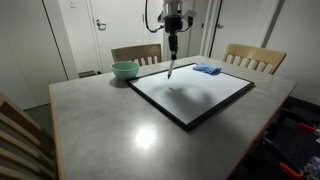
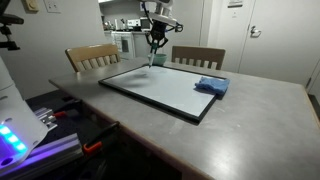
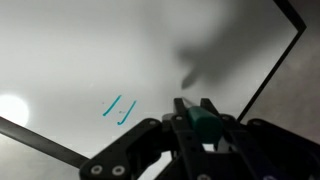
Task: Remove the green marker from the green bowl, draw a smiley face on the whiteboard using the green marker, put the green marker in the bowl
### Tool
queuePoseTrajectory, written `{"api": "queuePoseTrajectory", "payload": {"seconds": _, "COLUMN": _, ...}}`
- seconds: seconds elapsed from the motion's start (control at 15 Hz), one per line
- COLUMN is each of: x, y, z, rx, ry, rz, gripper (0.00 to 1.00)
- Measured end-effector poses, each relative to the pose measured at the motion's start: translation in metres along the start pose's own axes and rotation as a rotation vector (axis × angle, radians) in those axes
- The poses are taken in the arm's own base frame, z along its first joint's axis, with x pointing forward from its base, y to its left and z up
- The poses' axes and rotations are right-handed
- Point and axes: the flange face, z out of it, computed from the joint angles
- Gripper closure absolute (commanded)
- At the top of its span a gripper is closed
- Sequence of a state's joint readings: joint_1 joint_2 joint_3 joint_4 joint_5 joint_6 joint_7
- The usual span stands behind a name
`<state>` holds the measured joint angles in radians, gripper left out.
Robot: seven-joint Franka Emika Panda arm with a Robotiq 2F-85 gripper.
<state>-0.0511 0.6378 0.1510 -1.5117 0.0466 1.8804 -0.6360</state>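
My gripper (image 1: 173, 38) is shut on the green marker (image 1: 171, 66), which hangs tip-down over the far part of the whiteboard (image 1: 200, 100). In the wrist view the marker's green body (image 3: 203, 124) sits between the jaws (image 3: 194, 108), pointing at the board (image 3: 90, 50). Two short green strokes (image 3: 117, 108) show on the board to the left of the tip. The pale green bowl (image 1: 125, 69) stands on the table beside the board's far corner. In an exterior view the gripper (image 2: 155, 38) holds the marker (image 2: 152, 58) above the board (image 2: 160, 88); the bowl is partly hidden behind it.
A flat blue cloth pad (image 1: 207, 69) lies on the board's corner, also seen in an exterior view (image 2: 211, 85). Wooden chairs (image 1: 136, 53) (image 1: 254, 58) stand at the table's far side. The grey table (image 1: 110, 120) surrounds the board.
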Motion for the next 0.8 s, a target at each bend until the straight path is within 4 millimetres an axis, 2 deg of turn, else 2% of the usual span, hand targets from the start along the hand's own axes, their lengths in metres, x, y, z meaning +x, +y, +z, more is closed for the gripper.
{"api": "queuePoseTrajectory", "payload": {"seconds": 0.33, "x": 0.001, "y": 0.003, "z": 0.008, "rx": -0.025, "ry": 0.024, "rz": 0.001, "gripper": 0.95}}
{"api": "queuePoseTrajectory", "payload": {"seconds": 0.8, "x": -0.007, "y": 0.020, "z": 0.009, "rx": -0.046, "ry": 0.040, "rz": 0.029, "gripper": 0.95}}
